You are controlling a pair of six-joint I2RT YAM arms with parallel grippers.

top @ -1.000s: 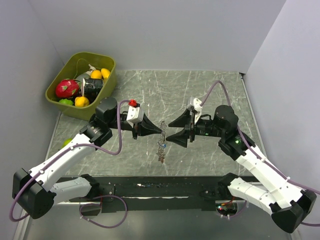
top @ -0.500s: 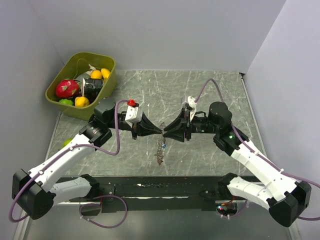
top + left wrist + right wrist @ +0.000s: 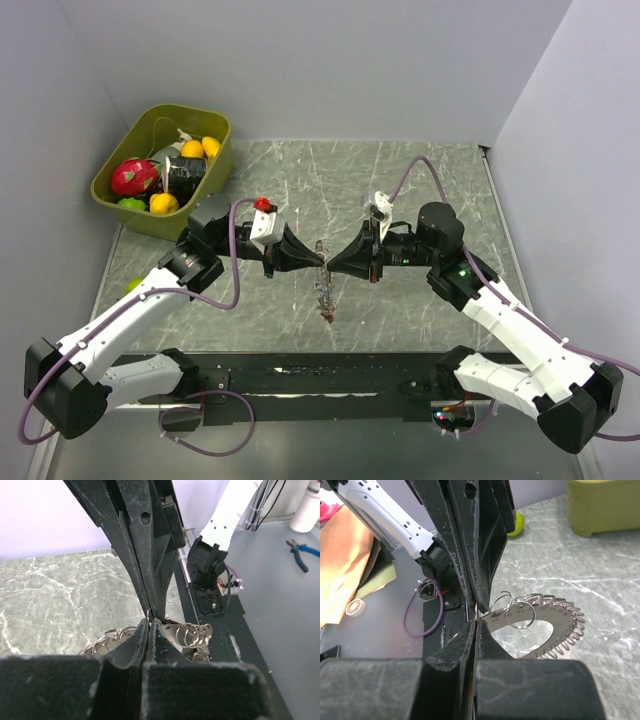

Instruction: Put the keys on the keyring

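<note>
On my far left the pale wall (image 3: 45,120) runs close along the edge of the green-grey marbled table (image 3: 420,180). An olive bin (image 3: 224,150) full of toy fruit fills the back-left corner. Nearer to me, a small green ball (image 3: 135,284) lies right at that left edge, so I have little room on that side.

Moving inward, the left gripper (image 3: 312,258) hangs above the middle of the table. Its fingers are pressed together, pinching the top of the keyring (image 3: 323,272). The ring is off the surface, and the keys (image 3: 327,312) dangle below it, the lowest one reddish.

Tip to tip with it, the right gripper (image 3: 333,265) has its fingers closed at the same spot. As far as the right wrist view shows, they are on the ring's wire too.

Behind the two grippers the marble lies bare up to the back wall (image 3: 330,60). To their right it is bare as far as the right wall (image 3: 570,130), and that is my widest open room. A black strip (image 3: 330,375) runs along the near edge between the two arm bases.
</note>
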